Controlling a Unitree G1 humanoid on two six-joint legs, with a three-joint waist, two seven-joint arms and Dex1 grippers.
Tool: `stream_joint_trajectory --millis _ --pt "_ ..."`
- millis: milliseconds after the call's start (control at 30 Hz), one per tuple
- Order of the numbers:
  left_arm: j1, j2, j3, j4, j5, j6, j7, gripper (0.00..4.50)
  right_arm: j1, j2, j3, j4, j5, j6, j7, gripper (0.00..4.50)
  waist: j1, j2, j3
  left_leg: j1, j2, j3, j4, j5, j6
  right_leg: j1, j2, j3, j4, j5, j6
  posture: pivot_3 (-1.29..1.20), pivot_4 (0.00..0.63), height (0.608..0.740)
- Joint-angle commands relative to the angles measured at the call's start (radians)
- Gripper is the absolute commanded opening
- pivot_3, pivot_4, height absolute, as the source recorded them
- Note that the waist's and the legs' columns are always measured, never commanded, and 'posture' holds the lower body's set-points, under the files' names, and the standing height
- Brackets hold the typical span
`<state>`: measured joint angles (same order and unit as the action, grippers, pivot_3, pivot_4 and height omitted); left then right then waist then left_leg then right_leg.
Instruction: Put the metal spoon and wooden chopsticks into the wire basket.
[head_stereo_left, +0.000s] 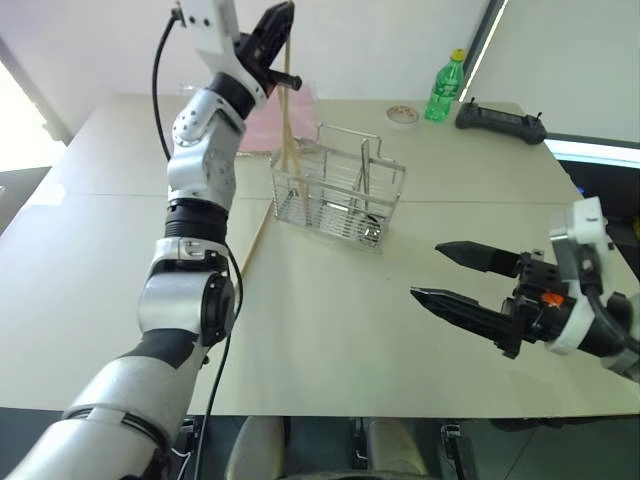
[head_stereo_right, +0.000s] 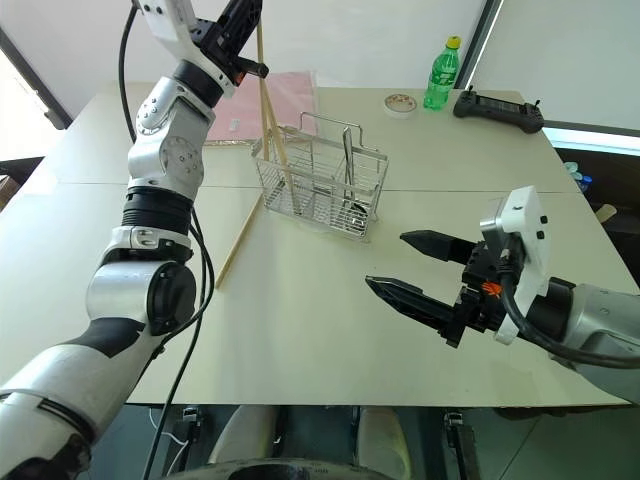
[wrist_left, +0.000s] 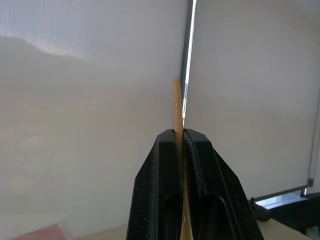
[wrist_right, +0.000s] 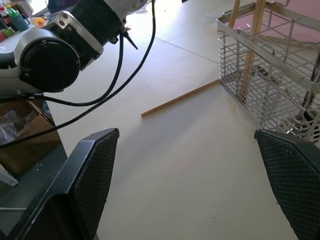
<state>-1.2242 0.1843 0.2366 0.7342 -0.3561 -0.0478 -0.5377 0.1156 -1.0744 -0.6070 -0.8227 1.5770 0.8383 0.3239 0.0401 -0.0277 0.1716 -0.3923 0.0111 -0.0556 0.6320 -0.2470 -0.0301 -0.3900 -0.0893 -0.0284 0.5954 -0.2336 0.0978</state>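
The wire basket (head_stereo_right: 318, 185) — a rectangular rack of silver metal wire with upright loop dividers and a gridded base — stands on the pale beige table (head_stereo_right: 330, 330), near its middle and a little to the far side. The left gripper (head_stereo_left: 283, 25) is raised high above the basket's left end, and its two black fingers are pressed together on a long thin chopstick of light tan wood (head_stereo_left: 289, 110). The stick hangs almost upright, and its lower end is already inside the left compartment of the basket; I judge it is held this way so that it can go down between the wires without catching on the rim. A second tan stick seems to stand beside it in the same compartment. Another wooden chopstick (head_stereo_right: 238, 243) lies flat on the table, just beside the basket's left corner, so it is not yet put away.

The slim shiny metal spoon (head_stereo_right: 349, 180) seems to stand already in the right part of the basket, its thin handle up and its dark bowl at the base, though the wires make it hard to be sure.

The right gripper (head_stereo_right: 400, 262) hovers high over the table, near the front right and well apart from the basket — its black fingers are spread wide and hold nothing. Probably it only waits there, out of the way of the left arm
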Motion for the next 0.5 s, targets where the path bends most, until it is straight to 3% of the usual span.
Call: stream_joint_trajectory --millis 33,167,267,500 --pt "-0.022 -0.002 -0.006 0.003 0.012 -0.041 0.002 0.04 -0.007 -0.013 -0.029 -0.016 0.029 -0.028 -0.010 4.47 0.000 0.000 0.000 0.000 0.000 0.000 0.000 0.000 0.000 0.000 0.000 0.000 0.000 0.000 0.000 0.00 0.150 0.721" --pt "0.018 -0.006 -0.015 0.001 0.018 -0.048 -0.005 0.04 -0.015 -0.019 -0.024 -0.007 0.039 -0.034 -0.025 4.47 0.000 0.000 0.000 0.000 0.000 0.000 0.000 0.000 0.000 0.000 0.000 0.000 0.000 0.000 0.000 0.00 0.150 0.721" --pt "0.044 -0.013 -0.013 -0.017 0.008 -0.038 -0.005 1.05 -0.018 -0.020 -0.027 -0.001 0.057 -0.040 -0.036 4.47 0.000 0.000 0.000 0.000 0.000 0.000 0.000 0.000 0.000 0.000 0.000 0.000 0.000 0.000 0.000 0.00 0.150 0.721" --pt "0.069 -0.017 -0.006 -0.082 -0.019 -0.003 0.003 4.48 -0.024 -0.024 -0.025 0.008 0.073 -0.041 -0.044 4.47 0.000 0.000 0.000 0.000 0.000 0.000 0.000 0.000 0.000 0.000 0.000 0.000 0.000 0.000 0.000 0.00 0.150 0.721"
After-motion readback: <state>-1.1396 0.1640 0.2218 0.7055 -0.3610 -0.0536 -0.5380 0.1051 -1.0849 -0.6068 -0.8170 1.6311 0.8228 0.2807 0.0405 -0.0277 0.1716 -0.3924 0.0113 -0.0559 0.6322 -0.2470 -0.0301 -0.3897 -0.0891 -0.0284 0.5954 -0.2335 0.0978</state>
